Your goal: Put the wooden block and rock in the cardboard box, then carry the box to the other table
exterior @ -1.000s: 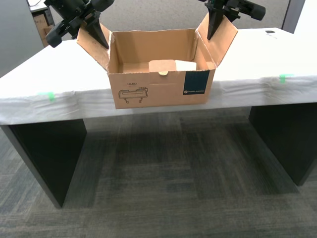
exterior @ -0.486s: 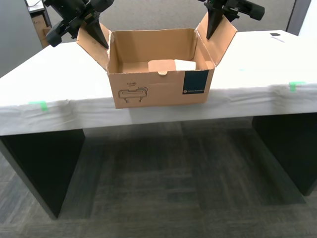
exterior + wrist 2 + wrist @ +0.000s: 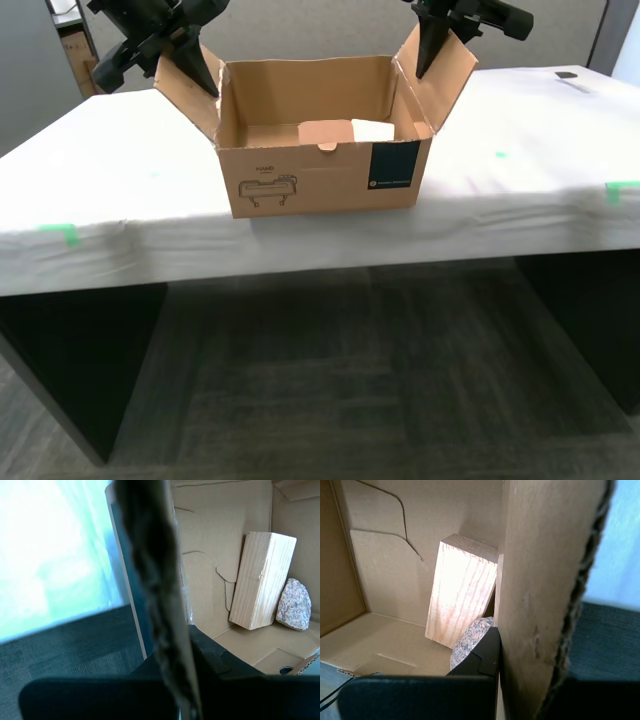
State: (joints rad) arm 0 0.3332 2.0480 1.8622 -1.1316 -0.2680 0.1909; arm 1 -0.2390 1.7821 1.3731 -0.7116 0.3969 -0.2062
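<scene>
Spanning the exterior view, the other table (image 3: 120, 190) has the cardboard box (image 3: 320, 185) at its near edge, toward 12 o'clock. The first gripper (image 3: 497, 650) and the second gripper (image 3: 185, 645) each pinch a flap. Inside the box, toward 2 o'clock, the wooden block (image 3: 261, 580) leans on a wall, with the rock (image 3: 294, 605) just beside it.

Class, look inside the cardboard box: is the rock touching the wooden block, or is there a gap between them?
Touching. In the second wrist view the rock lies against the lower side of the leaning wooden block, with no gap showing between them.
</scene>
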